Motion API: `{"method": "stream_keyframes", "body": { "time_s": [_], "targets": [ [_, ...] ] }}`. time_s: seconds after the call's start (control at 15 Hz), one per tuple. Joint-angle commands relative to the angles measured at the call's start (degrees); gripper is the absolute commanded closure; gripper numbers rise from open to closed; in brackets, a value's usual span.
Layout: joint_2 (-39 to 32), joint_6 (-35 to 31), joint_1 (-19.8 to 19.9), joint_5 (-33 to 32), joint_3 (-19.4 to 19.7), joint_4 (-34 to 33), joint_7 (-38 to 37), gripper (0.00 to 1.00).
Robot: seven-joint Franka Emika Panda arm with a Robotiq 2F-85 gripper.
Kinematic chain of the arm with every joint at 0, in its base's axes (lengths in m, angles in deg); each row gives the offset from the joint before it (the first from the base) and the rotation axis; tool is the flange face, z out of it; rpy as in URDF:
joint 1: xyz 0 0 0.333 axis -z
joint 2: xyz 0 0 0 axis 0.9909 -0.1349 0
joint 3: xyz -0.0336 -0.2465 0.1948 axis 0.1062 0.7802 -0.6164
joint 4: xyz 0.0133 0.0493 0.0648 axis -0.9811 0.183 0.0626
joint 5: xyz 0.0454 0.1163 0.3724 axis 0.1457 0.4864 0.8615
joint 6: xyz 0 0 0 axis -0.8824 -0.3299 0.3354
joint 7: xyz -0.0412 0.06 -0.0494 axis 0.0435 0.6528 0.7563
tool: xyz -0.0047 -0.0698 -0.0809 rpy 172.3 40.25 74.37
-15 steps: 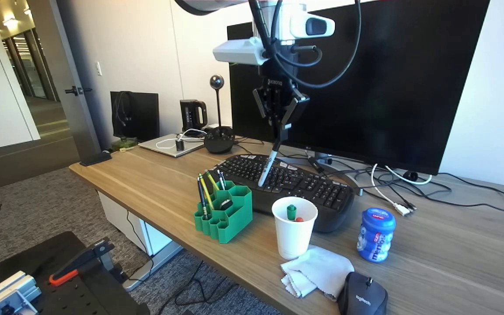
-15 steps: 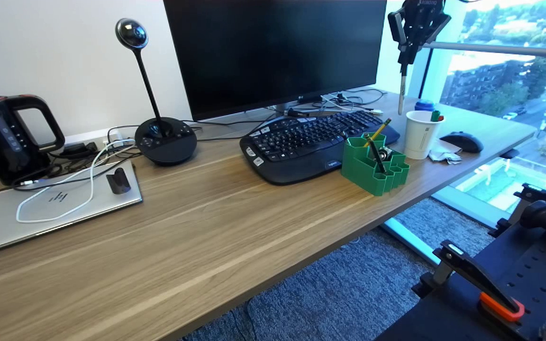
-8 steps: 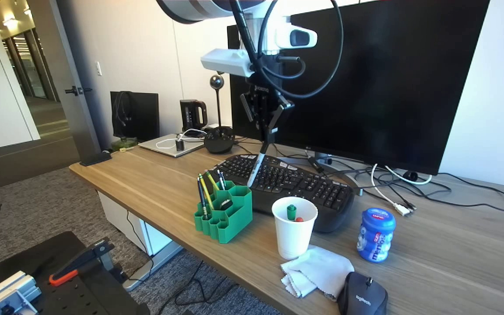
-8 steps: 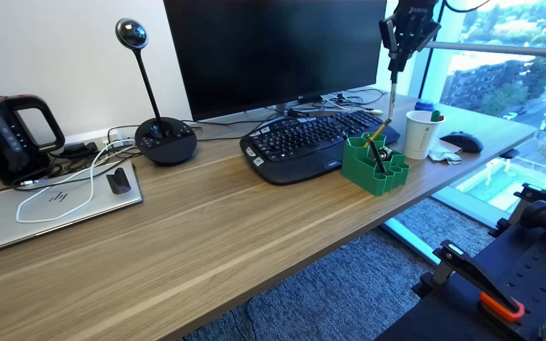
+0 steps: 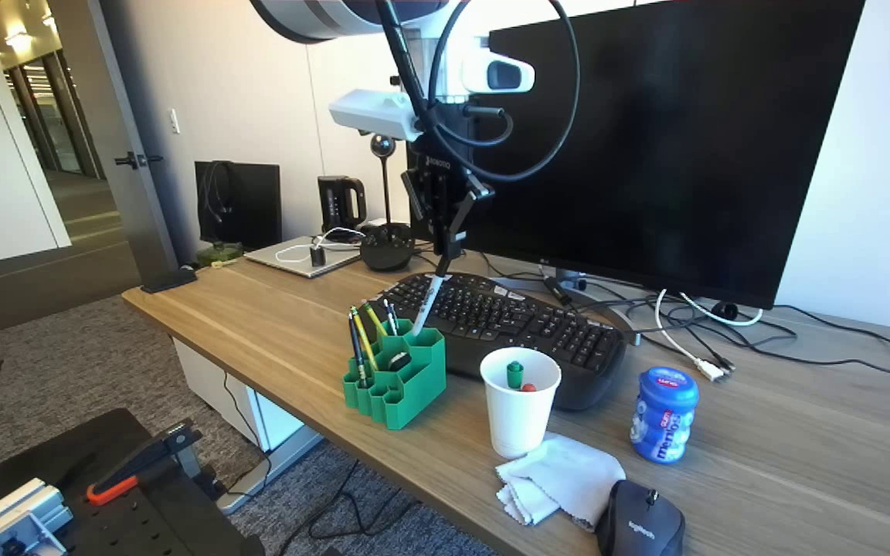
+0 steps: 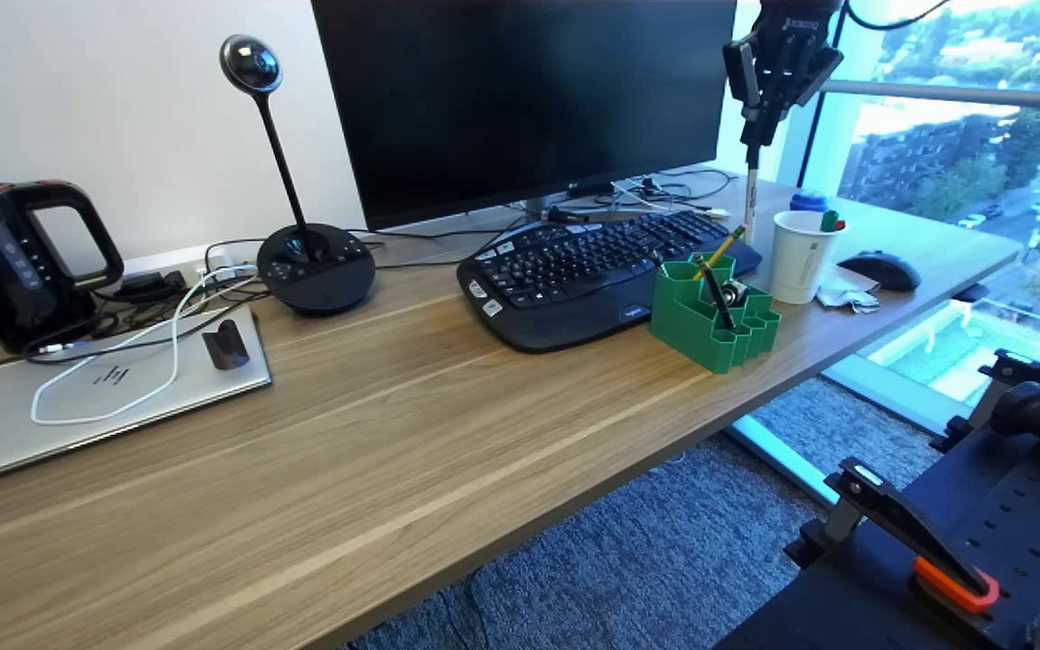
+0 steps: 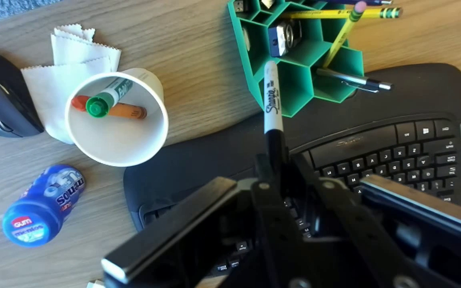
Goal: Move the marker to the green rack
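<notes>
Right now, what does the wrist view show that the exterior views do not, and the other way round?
Only the wrist view: the length of the orange stick inside the white cup, and readable Sharpie lettering on the marker.
Only the exterior views: the monitor, the kettle and the silver laptop.
Both: the tool shut on the marker, the white cup, green rack, keyboard, mouse and cloth.

“Sharpie” runs along the slim, pale marker with a black end. The rounded blue plastic bottle carries “mentos” and “GUM”. The black, curved plastic keyboard bears key letters such as Z and X and a Windows sign. “logitech” marks the dark, rounded mouse, “ROBOTIQ” the black two-fingered gripper, “LG” the wide black monitor, an hp sign the flat silver laptop. Blurred print on the green-capped white marker is probably “EXPO”.
</notes>
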Motion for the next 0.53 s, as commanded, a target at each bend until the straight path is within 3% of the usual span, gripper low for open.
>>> {"method": "stream_keyframes", "body": {
  "time_s": [0.0, 0.47],
  "targets": [
    [1.78, -2.05, 0.15, 3.18, -0.58, 2.45, 2.41, 0.96],
    [1.19, -4.8, 0.73, 11.67, -1.9, 2.97, 7.52, 0.96]
  ]
}}
